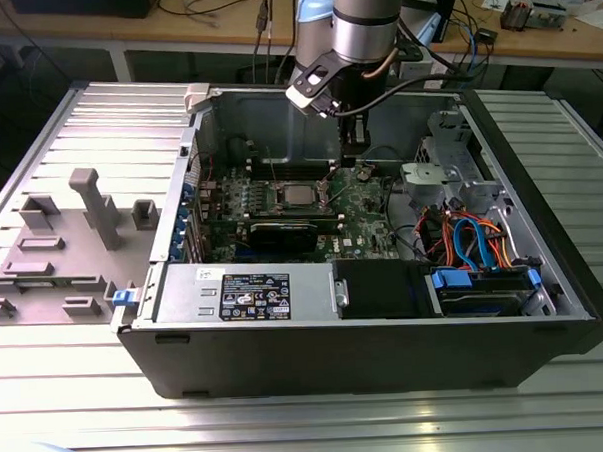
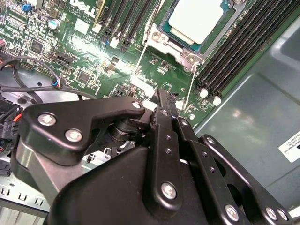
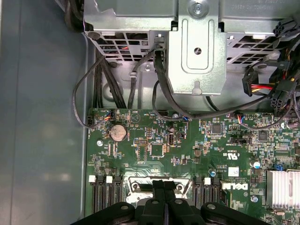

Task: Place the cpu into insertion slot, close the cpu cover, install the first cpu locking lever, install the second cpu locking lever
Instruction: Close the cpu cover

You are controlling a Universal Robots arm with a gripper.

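Note:
The cpu [image 2: 197, 16], silvery-grey on top, lies in the insertion slot [image 1: 280, 199] of the green motherboard [image 2: 70, 51]. The shiny cpu cover [image 2: 177, 47] is still open. Two thin wire locking levers [image 2: 140, 56] [image 2: 190, 89] stick up unlatched at the socket's side. My gripper [image 1: 356, 159] hangs above the board just to the exterior view's right of the socket, beside the raised levers. Its black fingers [image 3: 164, 187] are pressed together with nothing between them. In the second wrist view the gripper [image 2: 161, 96] tip sits close to the levers' free ends.
The open case [image 1: 542, 225] walls in the board. A black expansion card [image 1: 282, 232] lies in front of the socket, and memory slots [image 2: 234, 47] flank it. A drive cage [image 3: 197, 42] and cable bundles [image 1: 462, 239] stand to the exterior view's right. Grey fixtures [image 1: 95, 205] sit outside the case.

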